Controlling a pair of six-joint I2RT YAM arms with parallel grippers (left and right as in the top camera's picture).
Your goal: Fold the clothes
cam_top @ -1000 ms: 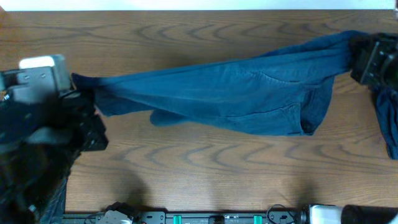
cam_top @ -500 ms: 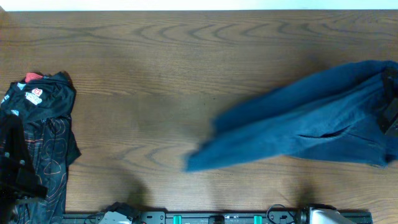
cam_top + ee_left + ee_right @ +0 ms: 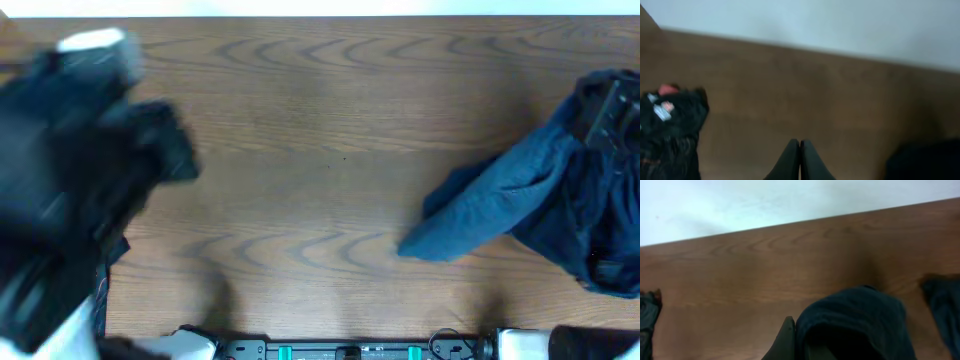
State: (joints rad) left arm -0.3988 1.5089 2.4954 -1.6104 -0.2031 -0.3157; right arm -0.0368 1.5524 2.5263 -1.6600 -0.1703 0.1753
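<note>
While the right hand (image 3: 608, 108) clasps blue denim (image 3: 500, 205) bunched around it, the left hand (image 3: 799, 146) sits clenched, empty.

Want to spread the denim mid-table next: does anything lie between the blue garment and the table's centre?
Nothing visible does. Only bare wood lies between the blue garment, bunched at the right edge in the right gripper, and the centre of the table. The black jersey lies at the far left.

Robot lab bench: wooden table (image 3: 320, 100)
</note>
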